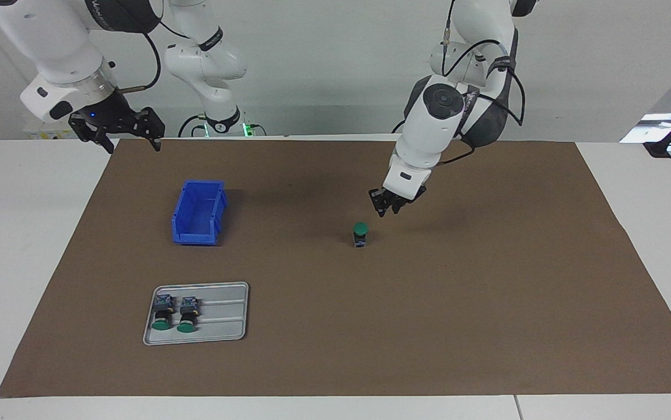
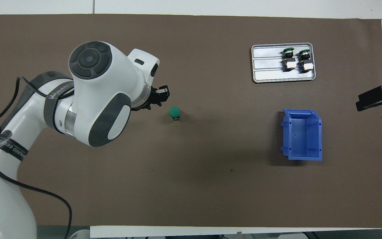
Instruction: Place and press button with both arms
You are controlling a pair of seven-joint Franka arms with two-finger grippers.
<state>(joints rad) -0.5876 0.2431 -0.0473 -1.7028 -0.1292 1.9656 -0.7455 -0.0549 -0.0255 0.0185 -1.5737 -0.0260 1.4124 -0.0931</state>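
Observation:
One button (image 1: 360, 233) (image 2: 174, 113) stands upright on the brown mat near the table's middle, green cap up. My left gripper (image 1: 387, 209) (image 2: 159, 97) hangs well above the mat just beside this button, toward the left arm's end, touching nothing and holding nothing. My right gripper (image 1: 128, 140) (image 2: 377, 98) waits open and empty in the air at the right arm's end of the table, over the mat's edge.
A grey tray (image 1: 224, 315) (image 2: 267, 63) holds two more buttons (image 1: 162, 313) (image 1: 187, 313) (image 2: 288, 59) (image 2: 304, 59) lying on their sides. A blue bin (image 1: 198, 213) (image 2: 302, 136) sits nearer to the robots than the tray.

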